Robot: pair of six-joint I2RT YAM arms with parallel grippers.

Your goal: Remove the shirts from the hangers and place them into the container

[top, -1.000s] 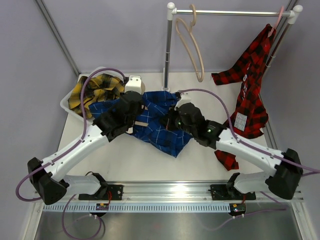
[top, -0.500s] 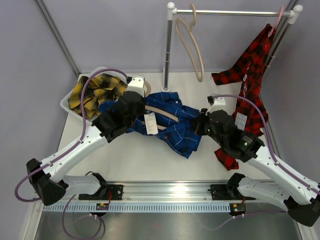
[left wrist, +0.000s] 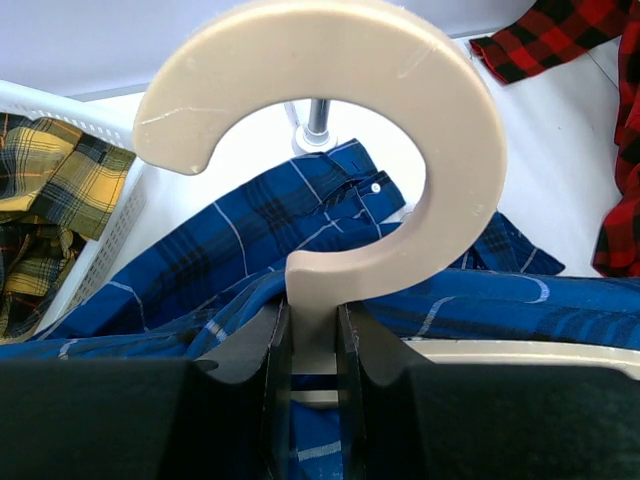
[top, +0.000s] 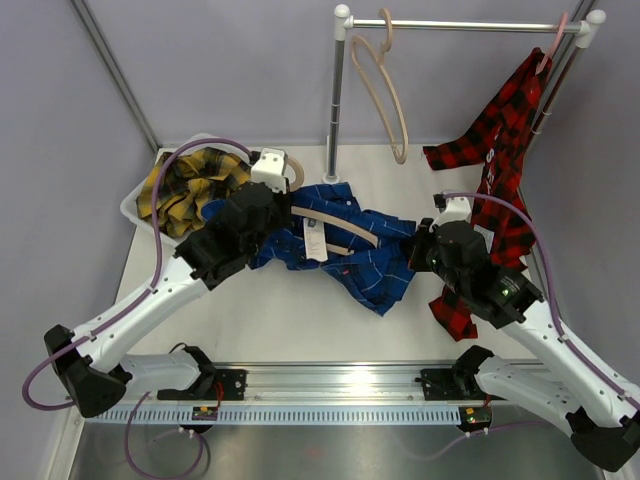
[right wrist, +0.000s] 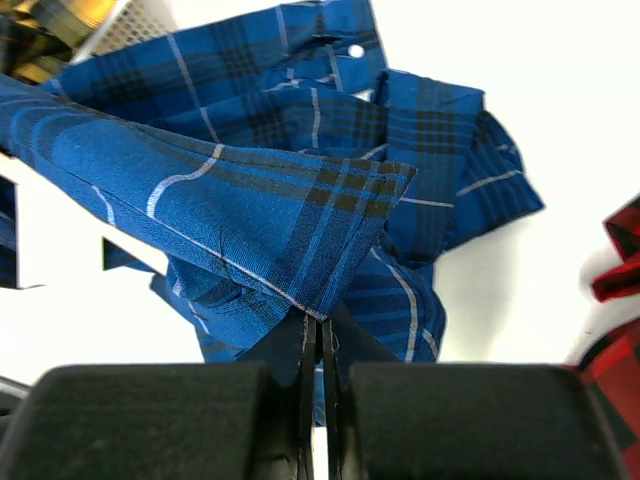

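The blue shirt (top: 350, 262) is stretched well above the table between both arms. My left gripper (top: 287, 210) is shut on the neck of its beige hanger (left wrist: 313, 295), whose round hook rises above the fingers. The hanger's bare arm (top: 340, 228) lies across the shirt. My right gripper (right wrist: 321, 330) is shut on a hem of the blue shirt (right wrist: 250, 210) and holds it taut at its right end (top: 412, 246). The yellow-and-black shirt (top: 195, 185) lies in the white container (top: 133, 212) at the left. On a pinkish hanger (top: 556, 40), the red-and-black shirt (top: 505, 170) hangs at the right.
A white-and-steel rack (top: 336, 100) stands at the back, with an empty beige hanger (top: 385, 95) on its rail. The red shirt's tail reaches the table beside my right arm. The container's slotted wall (left wrist: 100, 250) sits just left of the blue shirt.
My right gripper has pulled the blue shirt's hem to the right, away from the left arm. The shirt has spread out and the hanger's arm has come bare. The left gripper has barely moved.
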